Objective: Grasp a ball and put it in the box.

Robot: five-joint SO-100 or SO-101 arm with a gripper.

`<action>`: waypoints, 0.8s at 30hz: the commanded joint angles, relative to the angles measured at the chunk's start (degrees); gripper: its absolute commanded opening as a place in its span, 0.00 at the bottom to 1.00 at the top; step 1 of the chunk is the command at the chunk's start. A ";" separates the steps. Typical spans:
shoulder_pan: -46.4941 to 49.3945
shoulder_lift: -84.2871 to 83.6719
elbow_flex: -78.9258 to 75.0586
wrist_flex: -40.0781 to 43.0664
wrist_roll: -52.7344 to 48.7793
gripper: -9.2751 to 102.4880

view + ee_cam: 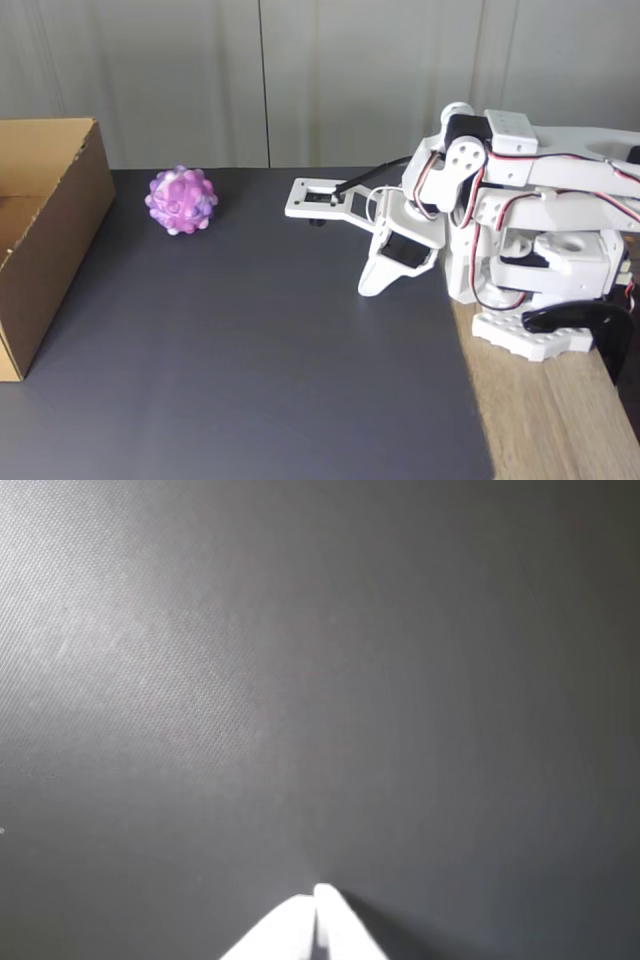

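Observation:
The knobbly purple, pink and white ball (181, 200) rests on the dark mat near the back, just right of the box. The brown cardboard box (60, 225) stands open-topped at the left edge of the fixed view. My white arm is folded up at the right, and its gripper (372, 288) points nearly level over the mat, well to the right of the ball. In the wrist view the gripper (318, 900) enters from the bottom edge with its two white fingertips pressed together, nothing between them, over bare mat.
A dark grey mat (260, 360) covers most of the table. Bare wood (540, 420) shows at the right, where the arm's base (540, 300) is clamped. A pale wall stands behind.

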 commanded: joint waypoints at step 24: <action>8.00 -0.62 -6.59 -16.88 0.62 0.08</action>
